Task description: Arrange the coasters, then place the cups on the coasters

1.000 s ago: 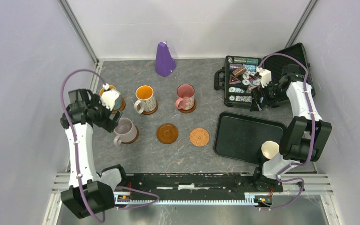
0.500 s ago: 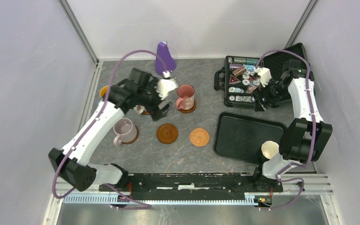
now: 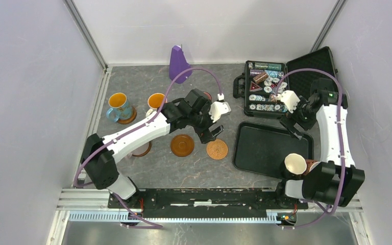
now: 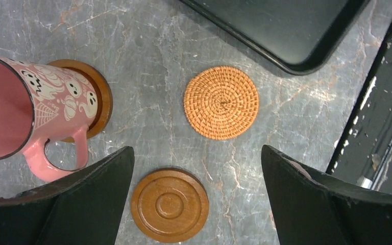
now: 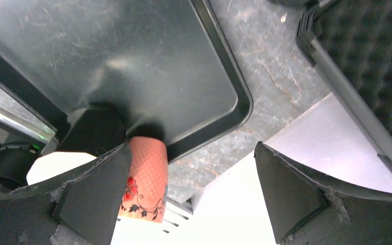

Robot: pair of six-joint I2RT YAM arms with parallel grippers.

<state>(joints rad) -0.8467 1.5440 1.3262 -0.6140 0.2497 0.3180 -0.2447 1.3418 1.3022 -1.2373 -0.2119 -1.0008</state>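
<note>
My left gripper (image 3: 212, 131) (image 4: 196, 153) hangs open over two bare coasters: a ringed brown coaster (image 3: 182, 145) (image 4: 169, 205) and an orange woven coaster (image 3: 217, 148) (image 4: 221, 102). Behind them a pink cup (image 4: 25, 107) stands on another brown coaster (image 4: 99, 92). At the far left a blue cup (image 3: 118, 106) and a white cup with an orange inside (image 3: 155, 102) each stand on a coaster. A cream-lined cup (image 3: 295, 164) stands at the tray's near right corner, with a peach flowered cup (image 5: 145, 178) beside it. My right gripper (image 3: 292, 125) (image 5: 191, 149) is open and empty above the tray's far right edge.
A black tray (image 3: 265, 148) (image 5: 132, 61) lies at the right. Behind it an open black case (image 3: 265, 92) holds poker chips. A purple cone (image 3: 178, 64) stands at the back wall. My left arm covers the lilac cup's spot, where only a coaster's edge (image 3: 142, 151) shows.
My left arm has swung from the blue cup at the far left across to the middle, over the bare coasters. My right gripper has moved from the chip case toward the tray.
</note>
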